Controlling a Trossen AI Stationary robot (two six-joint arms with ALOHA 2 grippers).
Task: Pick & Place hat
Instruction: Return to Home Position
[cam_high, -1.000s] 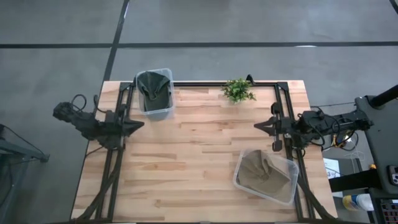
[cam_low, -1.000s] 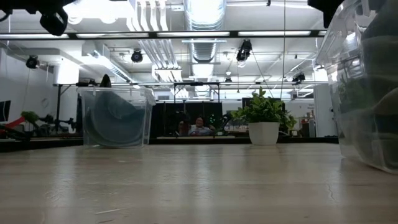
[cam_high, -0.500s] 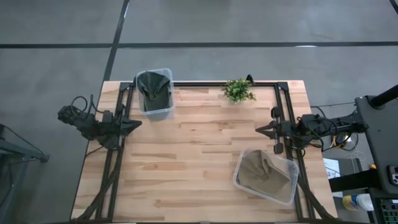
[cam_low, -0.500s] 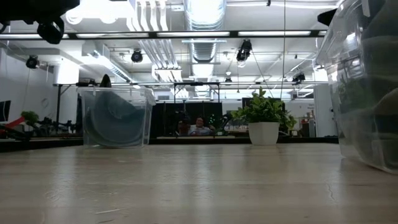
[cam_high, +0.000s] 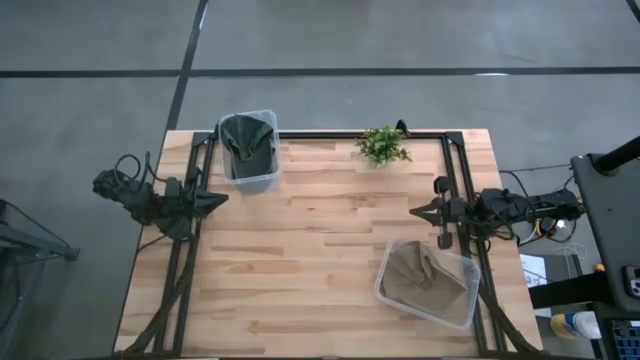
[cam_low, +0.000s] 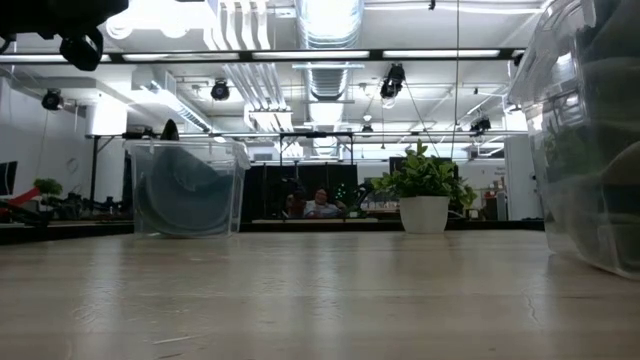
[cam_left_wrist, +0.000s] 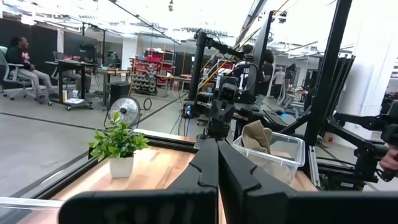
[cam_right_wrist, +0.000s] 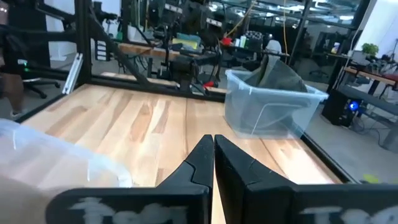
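Overhead, you see the left gripper and right gripper over opposite table sides; your wrist views reveal both pairs of fingers pressed together.

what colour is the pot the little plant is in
White. The plant pot shows best in the low view.

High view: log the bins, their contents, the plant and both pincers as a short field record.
top bin: table's far left, holds dark green caps, count unclear
bottom bin: near right, holds brown cap
plant: far edge, upright
left pincer: shut, empty, over left edge
right pincer: shut, empty, right side, just beyond bottom bin
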